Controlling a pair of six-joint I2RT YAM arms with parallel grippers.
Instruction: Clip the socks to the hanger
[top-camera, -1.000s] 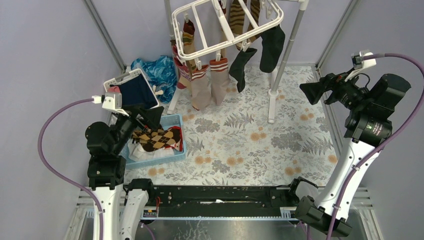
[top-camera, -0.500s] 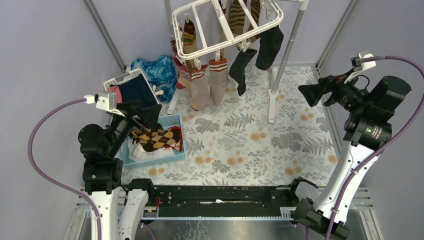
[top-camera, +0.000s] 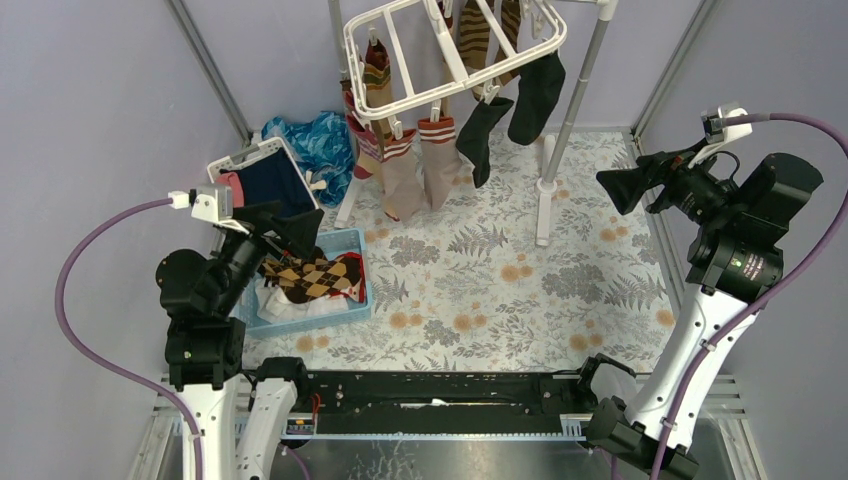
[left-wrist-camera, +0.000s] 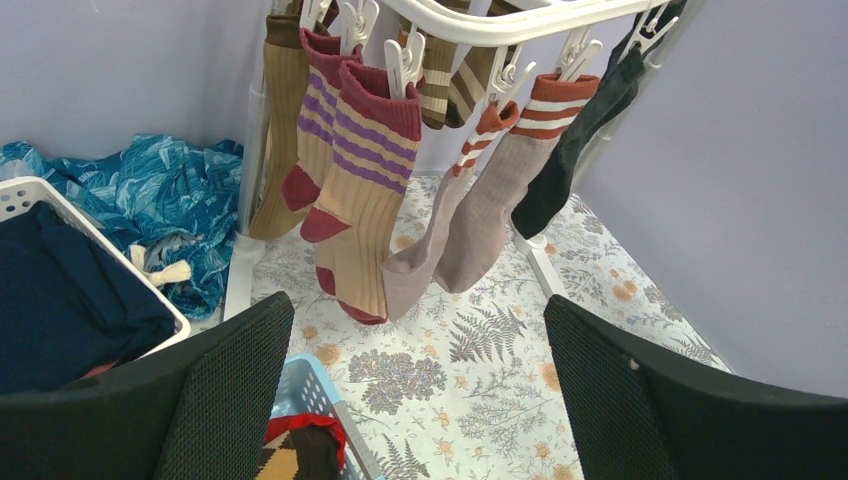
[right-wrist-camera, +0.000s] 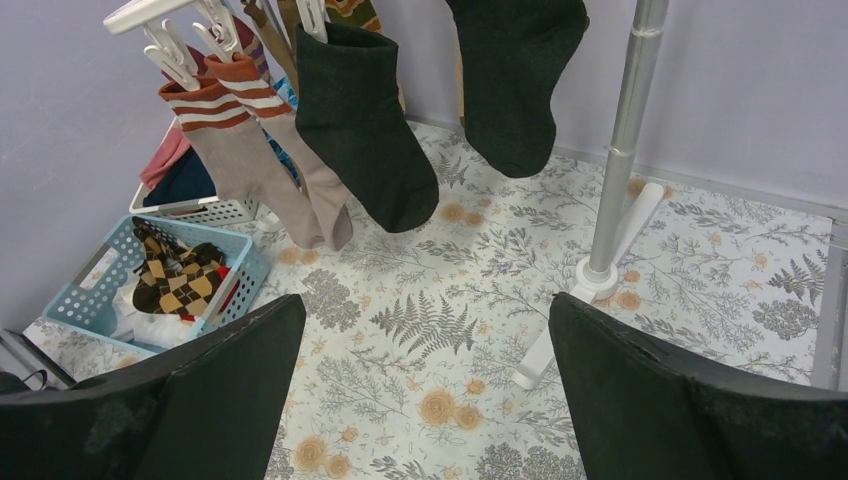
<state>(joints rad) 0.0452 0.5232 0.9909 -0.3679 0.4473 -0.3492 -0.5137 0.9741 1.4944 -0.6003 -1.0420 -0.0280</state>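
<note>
The white hanger (top-camera: 455, 40) stands at the back on its pale pole (top-camera: 580, 90). Several socks hang clipped from it: tan ones with red-and-white cuffs (top-camera: 437, 160), black ones (top-camera: 540, 95), striped ones (left-wrist-camera: 360, 190). Brown-and-yellow argyle socks (top-camera: 315, 275) lie in the small blue basket (top-camera: 355, 305). My left gripper (top-camera: 285, 225) is open and empty above the basket's left part. My right gripper (top-camera: 625, 185) is open and empty, raised at the right, facing the hanger.
A white slotted laundry basket (top-camera: 235, 160) with navy and pink garments stands at the back left. Shiny blue patterned cloth (top-camera: 315, 140) lies behind it. The hanger's white foot (top-camera: 545, 220) crosses the floral mat. Metal frame posts stand at both sides.
My left arm has risen a little over the basket. The black socks on the hanger swing slightly. The right arm barely moved.
</note>
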